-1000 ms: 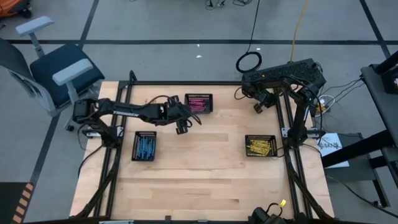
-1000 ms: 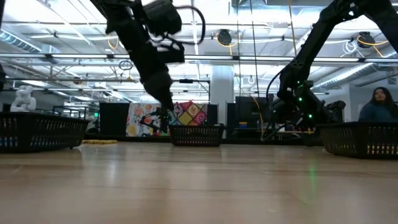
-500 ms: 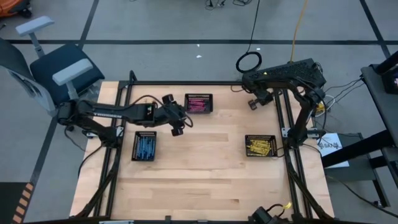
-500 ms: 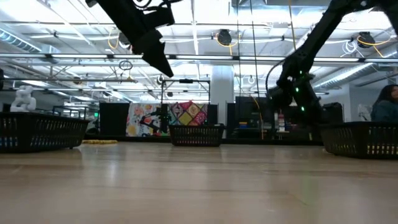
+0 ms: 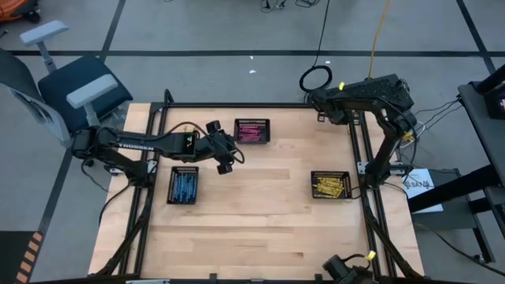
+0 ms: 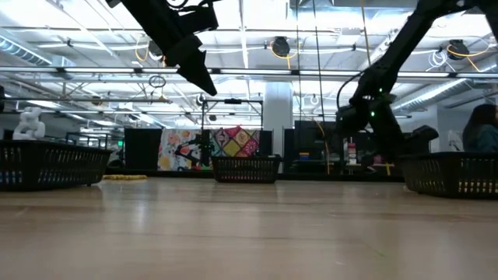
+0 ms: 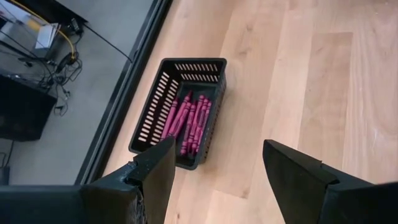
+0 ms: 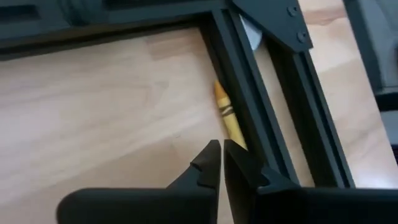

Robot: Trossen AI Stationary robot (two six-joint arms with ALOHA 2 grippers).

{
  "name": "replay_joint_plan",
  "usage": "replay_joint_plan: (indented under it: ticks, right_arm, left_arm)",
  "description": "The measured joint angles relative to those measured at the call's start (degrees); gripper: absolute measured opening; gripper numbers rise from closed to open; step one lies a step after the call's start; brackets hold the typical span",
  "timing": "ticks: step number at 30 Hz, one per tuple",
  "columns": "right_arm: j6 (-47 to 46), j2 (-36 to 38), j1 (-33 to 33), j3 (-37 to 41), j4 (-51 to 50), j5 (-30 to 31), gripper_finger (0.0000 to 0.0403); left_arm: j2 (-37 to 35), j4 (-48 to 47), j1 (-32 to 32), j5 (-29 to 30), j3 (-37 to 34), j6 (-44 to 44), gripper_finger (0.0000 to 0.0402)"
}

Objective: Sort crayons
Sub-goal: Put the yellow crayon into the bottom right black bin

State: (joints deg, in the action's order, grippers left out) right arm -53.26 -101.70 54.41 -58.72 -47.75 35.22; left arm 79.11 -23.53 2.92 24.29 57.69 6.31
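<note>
While pink crayons sit binned, stray yellow crayon lies on counter against far-right frame rail. Right pincer shut, empty, above it: must open to grasp. Left pincer wide, empty.

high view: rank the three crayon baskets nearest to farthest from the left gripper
From the left gripper:
1. Pink crayon basket, just beyond it, at the table's far edge.
2. Blue crayon basket, on the left side.
3. Yellow crayon basket, across on the right side.
</note>
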Motion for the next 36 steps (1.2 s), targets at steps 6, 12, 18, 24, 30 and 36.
replay_joint_plan:
  ticks: [6, 12, 18, 24, 30, 36]
  right_arm:
    - [-8.1, -4.5, -1.0, -0.1, -0.9, 5.1, 0.0028]
    - [-11.3, -4.4, -1.3, 0.3, -2.9, 6.8, 0.0019]
    - [-16.3, -4.5, -3.2, 2.5, -4.4, 9.6, 0.0001]
    - [-26.6, -4.4, -4.0, 4.8, -13.0, 10.3, 0.0]
    - [-28.4, -4.0, -6.9, 7.4, -4.5, 10.3, 0.0]
    - [-20.8, -3.3, -7.0, 6.5, 4.8, 6.8, 0.0]
  left_arm:
    - [0.0, -0.2, 0.0, 0.0, 0.0, 0.4, 0.0238]
    - [0.0, -1.7, 0.0, 0.0, 0.0, 0.5, 0.0238]
    - [0.0, -4.1, 0.0, 0.1, 0.0, 0.5, 0.0238]
    - [0.0, -6.3, 0.0, 0.1, 0.0, 0.2, 0.0238]
    - [0.0, -6.6, -0.1, 0.1, 0.0, 0.1, 0.0238]
    - [0.0, -6.0, -0.2, 0.1, 0.0, 0.0, 0.0238]
